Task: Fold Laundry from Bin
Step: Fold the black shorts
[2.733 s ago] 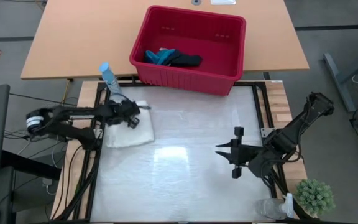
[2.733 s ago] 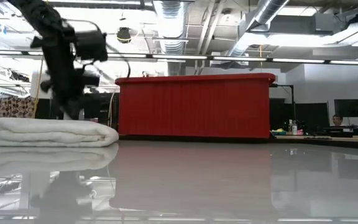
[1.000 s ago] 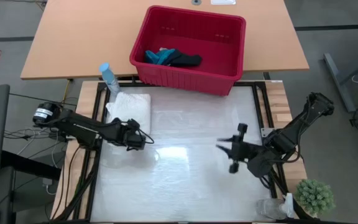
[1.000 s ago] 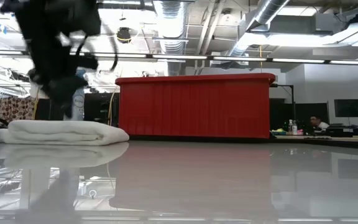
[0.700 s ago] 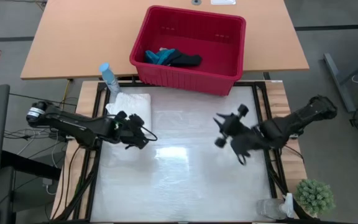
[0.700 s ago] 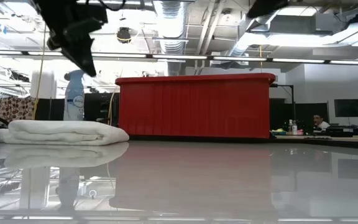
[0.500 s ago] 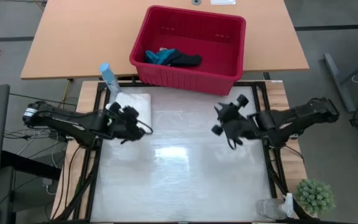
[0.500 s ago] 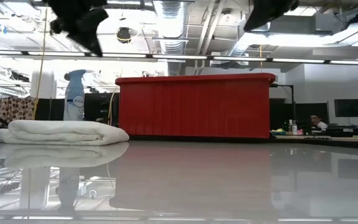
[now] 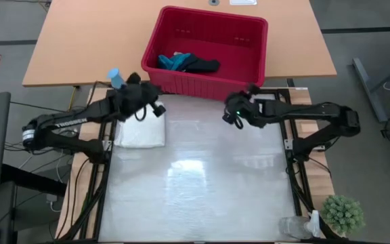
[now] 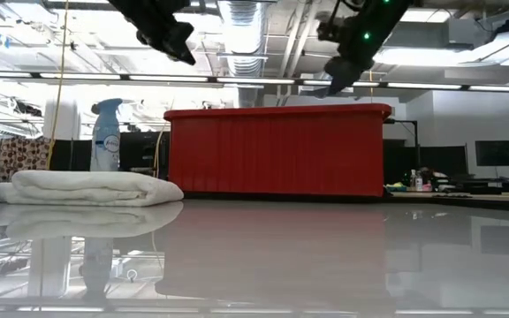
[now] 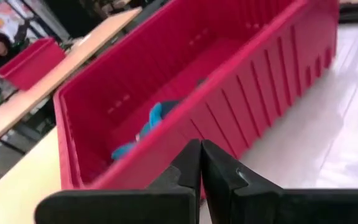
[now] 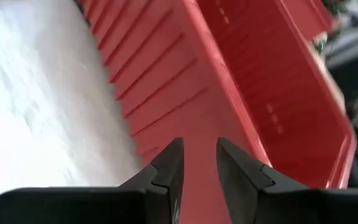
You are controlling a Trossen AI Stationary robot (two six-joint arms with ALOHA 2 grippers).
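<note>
Left gripper [image 9: 156, 107] raised just before the red bin [image 9: 244, 85], near its left corner, fingers pressed together, empty. Right gripper [image 9: 230, 116] raised by the bin's front wall, fingers slightly parted around nothing. Folded white cloth [image 9: 141, 126] lying on the worktop [image 9: 202, 190]. Teal cloth [image 9: 171, 62] and dark cloth [image 9: 202, 65] inside the bin.

One camera looks straight down on the whole table [image 9: 202, 196]. One sits low at table height, looking flat across to the red bin [image 10: 277, 150]. Each wrist camera looks close past its own fingers. All four views show the bin.
</note>
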